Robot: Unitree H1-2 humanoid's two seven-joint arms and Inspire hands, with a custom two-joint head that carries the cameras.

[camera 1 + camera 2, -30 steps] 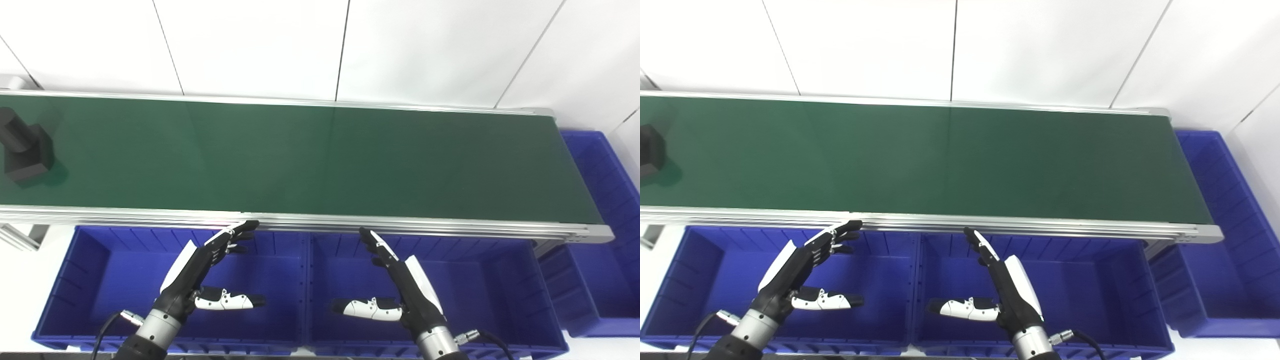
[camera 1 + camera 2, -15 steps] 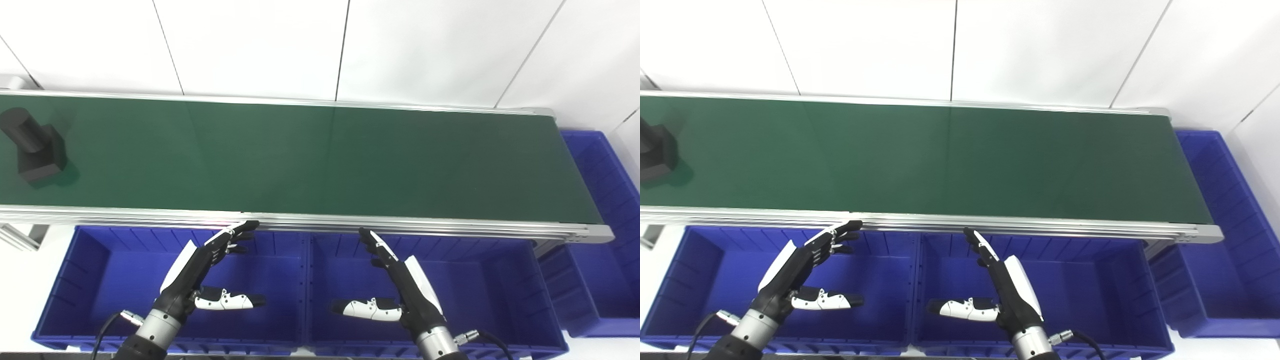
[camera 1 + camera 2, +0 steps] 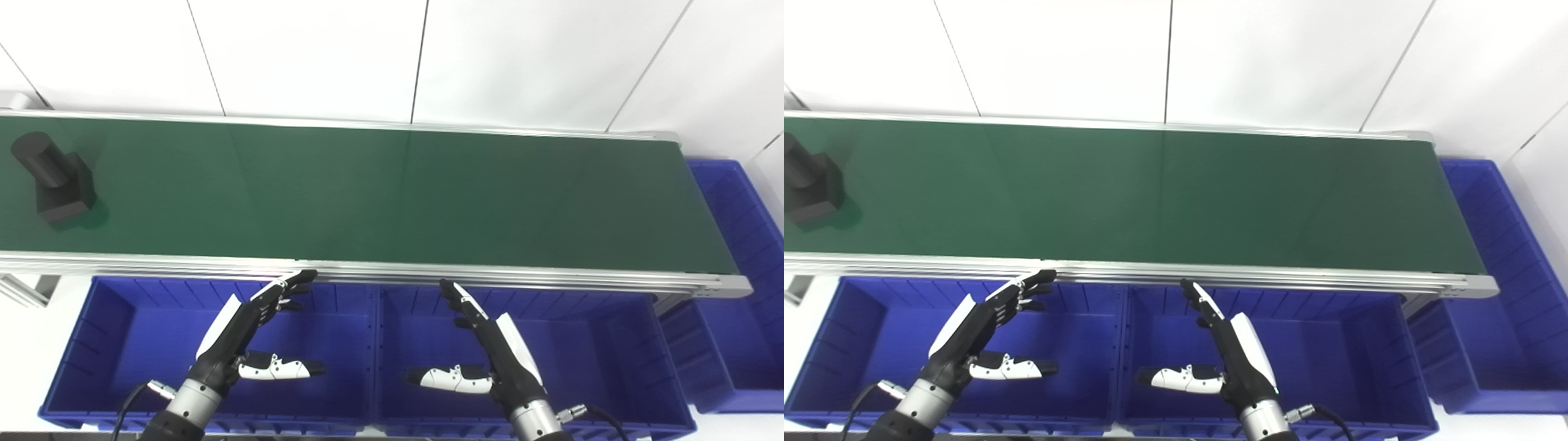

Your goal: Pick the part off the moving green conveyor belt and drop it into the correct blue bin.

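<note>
White wall panels back the green conveyor belt (image 3: 392, 190). On its far left end sits the dark part (image 3: 54, 181), a cylinder on a block. Below the belt's near rail stand two blue bins, the left bin (image 3: 110, 343) and the middle bin (image 3: 612, 355), nothing lying inside; a third bin (image 3: 741, 294) waits off the right end. Left hand (image 3: 245, 334) and right hand (image 3: 487, 343) hover spread above the bins, holding nothing.

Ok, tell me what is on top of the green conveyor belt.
One dark part, a cylinder on a block, stands near the belt's left end. Nothing else shows on it. Both hands, left and right, hover over the blue bins.
</note>
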